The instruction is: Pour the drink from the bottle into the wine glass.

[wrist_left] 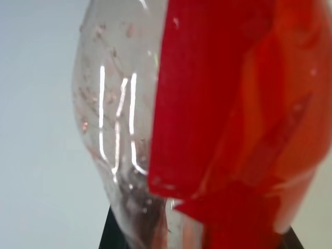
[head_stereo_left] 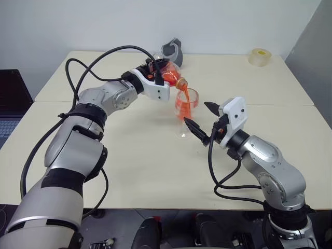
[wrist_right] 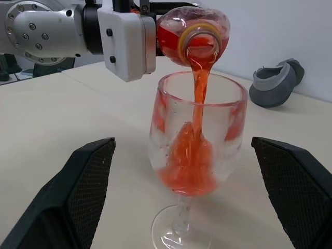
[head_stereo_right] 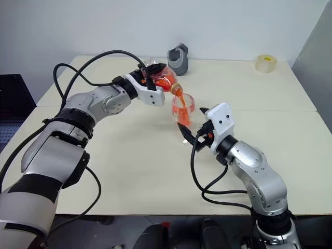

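The bottle (head_stereo_left: 168,77) hangs tipped over the middle of the table (head_stereo_left: 129,166), mouth down and to the right, clamped at its body by the left gripper (head_stereo_left: 155,72), whose black fingers are closed tight on it. From the open mouth the drink (wrist_right: 198,101) falls in a thin red-orange stream into the wine glass (wrist_right: 196,155), which stands upright on its foot directly under the mouth, with a shallow pool gathered at the bottom of the bowl and red splashes on its inner wall. In the left wrist view the bottle's clear wall and red label strip (wrist_left: 207,104) sit very close to the camera.

The table is pale cream, made of two tops joined along a seam that runs left to right behind the glass. A plain white wall (head_stereo_left: 218,23) closes the far side.

The right gripper (head_stereo_left: 199,120) waits just near and right of the glass, its two fingers spread wide on either side of the bowl without touching it.

At the far edge, behind the bottle, lies a dark grey shoe (head_stereo_right: 179,58). Far right, near the corner, rests a roll of tape (head_stereo_left: 260,57). Both are well apart from the glass, and nothing stands between the bottle and the glass.
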Robot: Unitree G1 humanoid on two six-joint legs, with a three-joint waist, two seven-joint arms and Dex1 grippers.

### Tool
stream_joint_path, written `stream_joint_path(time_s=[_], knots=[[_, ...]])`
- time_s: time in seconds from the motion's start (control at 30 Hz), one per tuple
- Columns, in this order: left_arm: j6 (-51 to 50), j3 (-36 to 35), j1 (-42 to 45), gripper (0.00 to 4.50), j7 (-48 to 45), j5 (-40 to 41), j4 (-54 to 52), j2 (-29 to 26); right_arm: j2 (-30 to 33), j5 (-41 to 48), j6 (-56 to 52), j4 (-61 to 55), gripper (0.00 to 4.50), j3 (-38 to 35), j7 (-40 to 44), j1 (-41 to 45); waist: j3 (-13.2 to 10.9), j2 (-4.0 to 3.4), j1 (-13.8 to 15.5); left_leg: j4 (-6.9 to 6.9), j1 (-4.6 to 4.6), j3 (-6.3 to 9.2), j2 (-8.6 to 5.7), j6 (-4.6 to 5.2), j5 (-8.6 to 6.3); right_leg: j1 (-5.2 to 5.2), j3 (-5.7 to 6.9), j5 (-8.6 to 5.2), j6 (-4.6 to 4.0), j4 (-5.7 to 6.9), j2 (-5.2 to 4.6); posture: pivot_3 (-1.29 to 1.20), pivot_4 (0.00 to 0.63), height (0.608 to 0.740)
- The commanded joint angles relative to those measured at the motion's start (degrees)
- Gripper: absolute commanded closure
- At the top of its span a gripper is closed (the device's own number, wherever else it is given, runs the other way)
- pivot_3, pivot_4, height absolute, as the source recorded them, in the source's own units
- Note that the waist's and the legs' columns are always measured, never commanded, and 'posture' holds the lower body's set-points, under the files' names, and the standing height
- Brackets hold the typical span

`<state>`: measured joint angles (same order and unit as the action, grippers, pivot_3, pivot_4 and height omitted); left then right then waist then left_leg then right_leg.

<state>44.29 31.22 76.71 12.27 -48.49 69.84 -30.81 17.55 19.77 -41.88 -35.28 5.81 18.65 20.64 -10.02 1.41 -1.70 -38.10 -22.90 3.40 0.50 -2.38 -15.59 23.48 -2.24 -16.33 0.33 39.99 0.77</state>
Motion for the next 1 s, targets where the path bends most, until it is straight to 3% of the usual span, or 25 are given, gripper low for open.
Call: stream_joint_path(time_s=[0.03, 1.0], knots=[[0.1, -0.4, 2.5, 3.64, 1.7, 0.5, -0.6, -1.2, 0.1, 0.9, 0.4, -2.9, 0.0, -0.6, 0.3, -0.2, 0.0, 0.0, 0.0, 0.0, 0.0, 0.0, 0.0, 0.0, 0.0, 0.0, 0.0, 0.0, 0.0, 0.0, 0.0, 0.0, 0.15, 0.74], [-0.5, -0.5, 3.8, 3.64, 2.0, 0.5, -0.3, -1.6, -0.2, 1.6, 0.5, -3.7, 0.0, 0.1, 0.5, -1.1, 0.0, 0.0, 0.0, -0.01, 0.0, -0.02, 0.0, 0.0, 0.0, 0.01, -0.01, 0.0, 0.0, 0.02, -0.01, 0.0, 0.15, 0.74]])
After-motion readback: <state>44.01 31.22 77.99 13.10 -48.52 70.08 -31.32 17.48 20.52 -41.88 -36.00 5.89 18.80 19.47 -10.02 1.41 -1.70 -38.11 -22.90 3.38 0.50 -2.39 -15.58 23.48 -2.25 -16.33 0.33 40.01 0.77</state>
